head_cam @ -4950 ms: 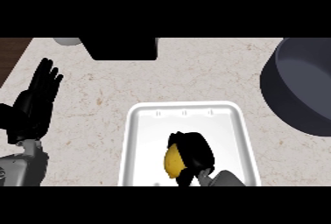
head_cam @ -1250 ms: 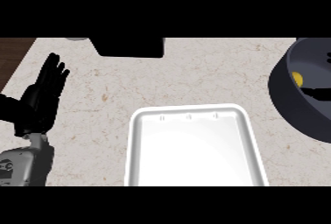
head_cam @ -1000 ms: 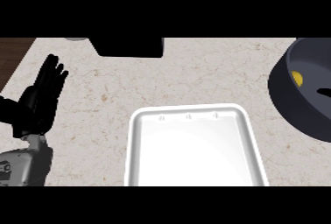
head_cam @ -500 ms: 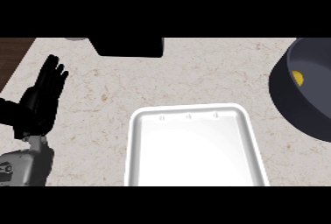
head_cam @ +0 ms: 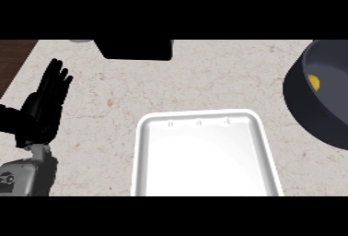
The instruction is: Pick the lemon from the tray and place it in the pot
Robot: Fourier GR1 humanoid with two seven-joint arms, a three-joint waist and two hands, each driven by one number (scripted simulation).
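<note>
Lemon [head_cam: 313, 81] sits inside the pot [head_cam: 319, 115] at the right edge, only a small yellow patch showing against the dark inner wall; tray [head_cam: 204, 156] sits on the counter [head_cam: 204, 78] at lower centre, white, nothing in it; tray and pot are near each other but apart.

Left hand [head_cam: 44, 108] rests at the left edge, fingers straight and spread apart, pointing up, holding nothing; right hand is out of view, so its fingers can't be judged.

Judgement: the place looks done, lemon in the pot; the step in hand is the retreat and settle of the right arm.

How to do that well: lift clear of the pot rim before pulling back, so the wrist doesn't clip the wall or nudge the pot; come back over bare counter or high over the tray, not dragging across the tray's rim; fingers released fully before any sideways move, so the lemon isn't carried out again; left hand stays parked, no need for it.

Dark block [head_cam: 135, 48] at the top edge is well away from any return path.
</note>
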